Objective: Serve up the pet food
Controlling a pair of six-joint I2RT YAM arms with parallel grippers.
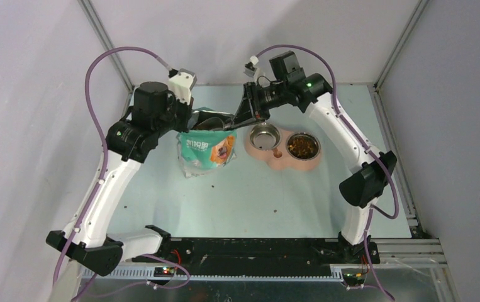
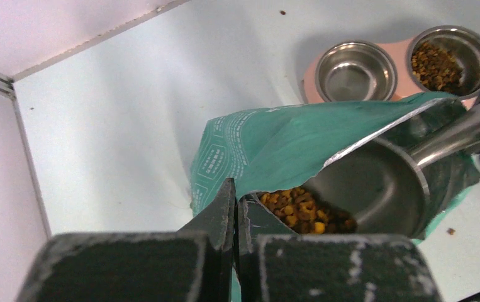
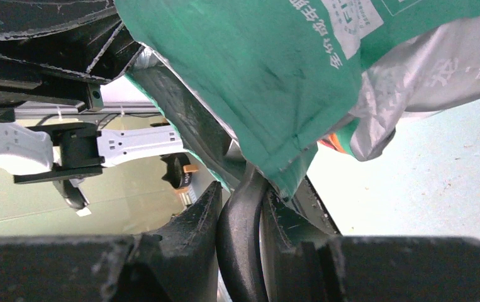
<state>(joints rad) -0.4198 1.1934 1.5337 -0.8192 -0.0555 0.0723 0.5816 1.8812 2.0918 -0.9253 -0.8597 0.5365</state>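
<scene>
The teal-green bag [image 1: 204, 148] stands left of centre with its mouth open. My left gripper [image 2: 235, 190] is shut on the bag's torn top edge and holds it open. Pet food [image 2: 297, 211] lies inside the bag as a heap of brown and golden pellets. A grey metal scoop [image 2: 375, 189] sits in the bag's mouth just above that heap, its cup looking empty. My right gripper [image 3: 242, 196] is shut on the scoop's dark handle [image 3: 240, 239], close to the right of the bag's mouth. More pet food [image 1: 303, 146] fills the right bowl.
A pink double-bowl stand [image 1: 282, 162] sits right of the bag; its left steel bowl [image 1: 265, 135] is empty. A few stray pellets [image 1: 212, 187] lie on the table in front of the bag. Walls close in the back and both sides.
</scene>
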